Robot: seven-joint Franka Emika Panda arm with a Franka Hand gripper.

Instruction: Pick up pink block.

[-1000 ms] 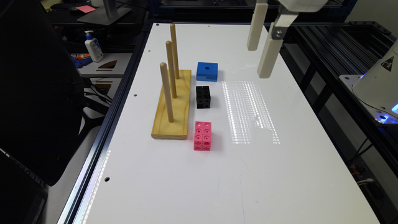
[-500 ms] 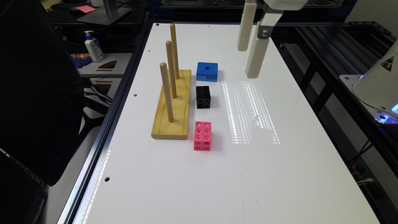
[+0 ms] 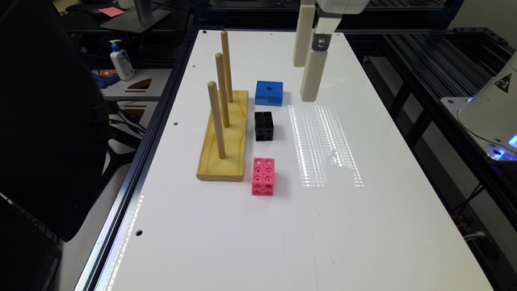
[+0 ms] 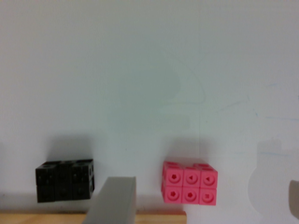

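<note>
The pink block (image 3: 263, 176) lies on the white table (image 3: 363, 226), just off the near end of the wooden peg base; in the wrist view the pink block (image 4: 189, 183) shows its holed cubes. My gripper (image 3: 305, 82) hangs high above the table's far part, beside the blue block and well away from the pink one. One grey finger (image 4: 115, 200) and the edge of the other finger (image 4: 294, 198) stand far apart, so the gripper is open and holds nothing.
A wooden base with three upright pegs (image 3: 224, 133) stands at the exterior view's left of the blocks. A black cube block (image 3: 263, 126) and a blue block with one hole (image 3: 269, 93) lie in line beyond the pink one. The black block (image 4: 64, 180) also appears beside the pink one.
The gripper has travelled toward the exterior view's left, from over the table's right part to just beside the blue block. The blocks have not moved.
</note>
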